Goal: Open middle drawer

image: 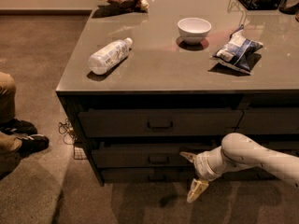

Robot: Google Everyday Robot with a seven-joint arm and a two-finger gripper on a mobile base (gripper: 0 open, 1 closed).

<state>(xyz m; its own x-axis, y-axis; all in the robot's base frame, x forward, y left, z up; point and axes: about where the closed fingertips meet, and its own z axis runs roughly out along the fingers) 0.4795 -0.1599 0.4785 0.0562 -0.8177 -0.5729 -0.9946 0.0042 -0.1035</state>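
Two fingers spread beside the middle drawer

Two fingers (196,189) of the gripper (188,176) are standing wide apart, released, gripping nothing. The gripper is hanging low in front of the cabinet, right of centre, with the white arm (252,157) reaching in from the right edge. The upper finger is lying against the middle drawer (121,157) front in this view, just right of its small handle (158,159); contact cannot be told. The lower finger is pointing down toward the floor. The middle drawer is sitting between the top drawer (117,122) and the thin lowest drawer (135,175); whether it is ajar cannot be told. On the surface (154,71) a bottle (108,56) is lying on its side, well apart from a white bowl (194,29) and a blue bag (236,49)
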